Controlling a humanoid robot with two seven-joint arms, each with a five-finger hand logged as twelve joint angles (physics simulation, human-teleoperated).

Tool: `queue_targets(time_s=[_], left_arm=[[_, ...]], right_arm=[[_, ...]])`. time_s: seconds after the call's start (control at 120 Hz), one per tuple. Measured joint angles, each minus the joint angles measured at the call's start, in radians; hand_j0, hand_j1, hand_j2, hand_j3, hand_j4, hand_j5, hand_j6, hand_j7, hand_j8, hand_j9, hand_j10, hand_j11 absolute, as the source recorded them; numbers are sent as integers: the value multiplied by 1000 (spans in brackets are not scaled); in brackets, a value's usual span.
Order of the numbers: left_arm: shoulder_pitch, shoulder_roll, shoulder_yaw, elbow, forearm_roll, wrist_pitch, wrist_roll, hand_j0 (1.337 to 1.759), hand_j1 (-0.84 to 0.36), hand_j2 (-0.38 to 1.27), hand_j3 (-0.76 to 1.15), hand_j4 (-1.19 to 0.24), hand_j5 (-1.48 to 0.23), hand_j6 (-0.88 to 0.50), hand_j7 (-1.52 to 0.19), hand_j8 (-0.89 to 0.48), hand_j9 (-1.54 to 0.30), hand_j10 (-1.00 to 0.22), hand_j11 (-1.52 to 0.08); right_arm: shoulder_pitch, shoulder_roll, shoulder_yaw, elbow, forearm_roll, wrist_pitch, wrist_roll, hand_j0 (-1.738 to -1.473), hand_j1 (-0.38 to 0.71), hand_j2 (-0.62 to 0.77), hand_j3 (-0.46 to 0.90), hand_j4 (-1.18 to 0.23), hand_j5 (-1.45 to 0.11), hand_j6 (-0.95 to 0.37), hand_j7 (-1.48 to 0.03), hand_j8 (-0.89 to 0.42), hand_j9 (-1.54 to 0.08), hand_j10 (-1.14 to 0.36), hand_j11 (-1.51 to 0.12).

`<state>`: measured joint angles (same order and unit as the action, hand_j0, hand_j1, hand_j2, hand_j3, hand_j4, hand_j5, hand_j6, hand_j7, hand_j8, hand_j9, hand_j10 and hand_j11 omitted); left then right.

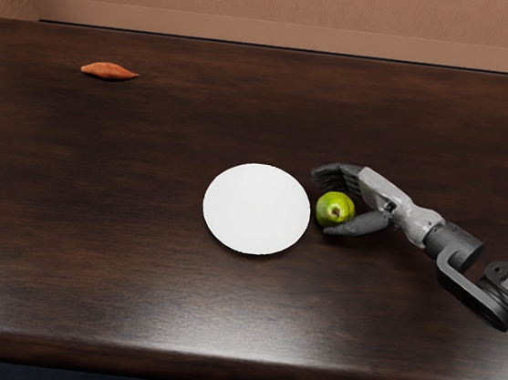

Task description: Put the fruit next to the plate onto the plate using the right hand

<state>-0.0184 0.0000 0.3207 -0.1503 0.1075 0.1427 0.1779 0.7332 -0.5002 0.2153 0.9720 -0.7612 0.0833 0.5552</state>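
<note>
Bracketing stage of the grasp. The right hand (pixel 369 198) reaches in from the right edge, low over the dark polished wooden table (pixel 134 277). It is about half open. Its fingers (pixel 334 174) curl round the far side of the small round green fruit (pixel 334 208), and the thumb (pixel 360 224) lies along the near side.

- Contact: the thumb looks to be touching the fruit or very nearly so. A thin dark gap seems to separate the fingers from it, so I judge that no firm hold has been made yet.
- Position: the fruit sits on the table just beside the right rim of the flat round white plate (pixel 243 207). It is not on the plate.
- Elsewhere: an orange tapered vegetable (pixel 109 71) lies well apart at the far left and is not involved. The left arm is out of view.

Handling judgement: the fruit is probably light and firm, with a smooth glossy skin, so it may roll or squirt out if pinched off-centre. It is best held across its widest part, with the thumb opposing the fingers through the centre. The squeeze should be moderate and the lift kept low. The plate is shallow, so the fruit should be set down gently near the middle or it could roll off.
</note>
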Motion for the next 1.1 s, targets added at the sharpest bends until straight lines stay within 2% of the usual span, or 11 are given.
queue_targets(time_s=[0.167, 0.308, 0.542, 0.867, 1.1], left_arm=[[0, 0, 0, 0, 0, 0, 0, 1658, 349, 0, 0, 0, 0, -1, 0, 0, 0, 0, 0], [0, 0, 0, 0, 0, 0, 0, 1658, 349, 0, 0, 0, 0, -1, 0, 0, 0, 0, 0], [0, 0, 0, 0, 0, 0, 0, 1658, 349, 0, 0, 0, 0, -1, 0, 0, 0, 0, 0], [0, 0, 0, 0, 0, 0, 0, 1658, 349, 0, 0, 0, 0, -1, 0, 0, 0, 0, 0], [0, 0, 0, 0, 0, 0, 0, 1658, 349, 0, 0, 0, 0, -1, 0, 0, 0, 0, 0]], right_arm=[[0, 0, -1, 0, -5, 2, 1, -1658, 123, -86, 0, -403, -523, -404, -521, -403, -523, -402, -523], [0, -1, -1, 0, -14, 2, 2, -1658, 159, -85, 0, -442, -570, -443, -570, -442, -569, -374, -573], [0, -3, -1, 1, -17, 3, 8, -1656, 184, -28, 0, -505, -661, -508, -657, -414, -668, -331, -671], [2, -6, -1, 5, -17, 12, 22, -1653, 236, 9, 0, -630, -826, -634, -820, -307, -844, -222, -865], [10, -10, 1, 6, -28, 45, 23, -1645, 282, 25, -1, -759, -954, -560, -971, -217, -985, -141, -1022]])
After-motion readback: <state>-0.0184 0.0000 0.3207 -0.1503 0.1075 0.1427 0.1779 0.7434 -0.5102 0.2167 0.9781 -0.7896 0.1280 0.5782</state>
